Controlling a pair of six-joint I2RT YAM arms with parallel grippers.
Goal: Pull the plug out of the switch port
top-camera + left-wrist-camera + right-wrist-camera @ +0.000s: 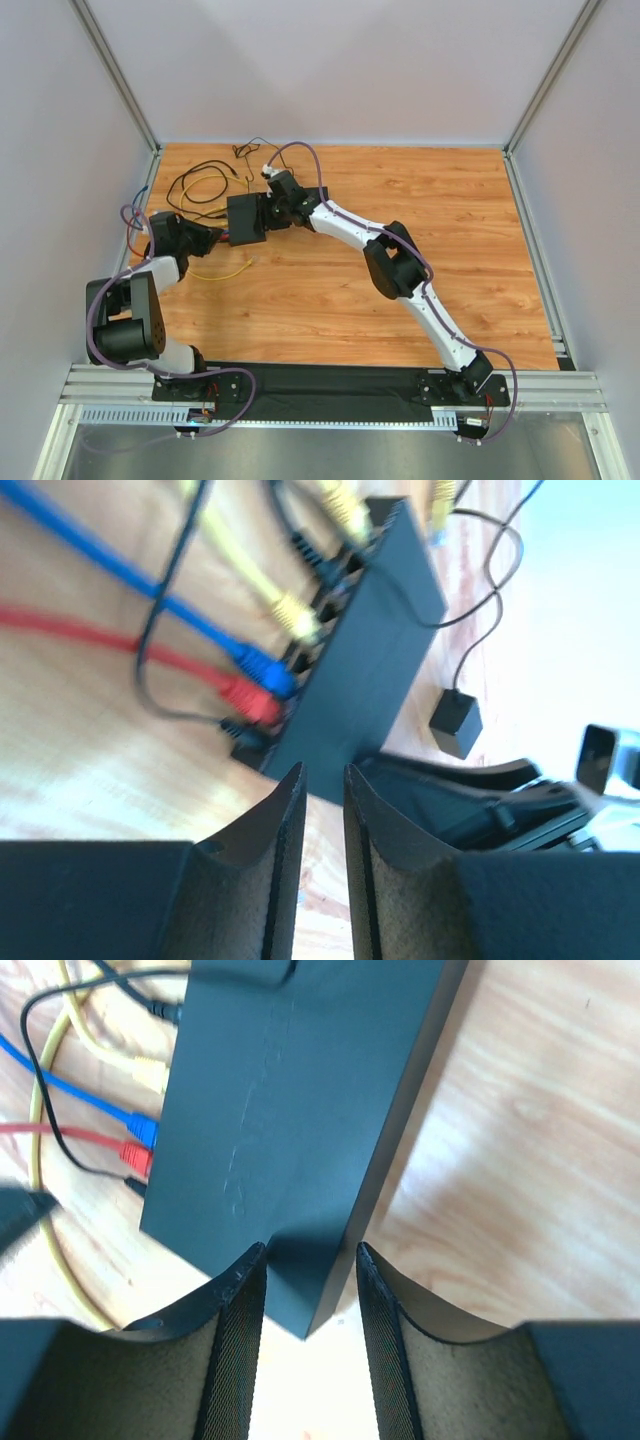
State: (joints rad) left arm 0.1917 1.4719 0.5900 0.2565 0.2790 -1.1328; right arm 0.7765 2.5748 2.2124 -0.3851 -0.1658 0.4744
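Observation:
The switch [246, 218] is a flat black box lying left of the table's middle. Along its left edge sit several plugs: yellow plugs [292, 613], a blue plug [262, 667], a red plug [250, 704] and a small black plug [240, 736]. My left gripper [322, 775] hangs just short of the switch's near corner [330, 765], beside the red and black plugs, its jaws a narrow gap apart with nothing between them. My right gripper [311, 1250] is open and straddles the opposite corner of the switch [290, 1110] without pressing on it.
A small black square adapter [455, 723] on a thin wire lies past the switch. Loose black and yellow cables [200, 185] coil at the back left. One yellow cable [225, 272] trails toward the front. White walls stand close on the left and behind.

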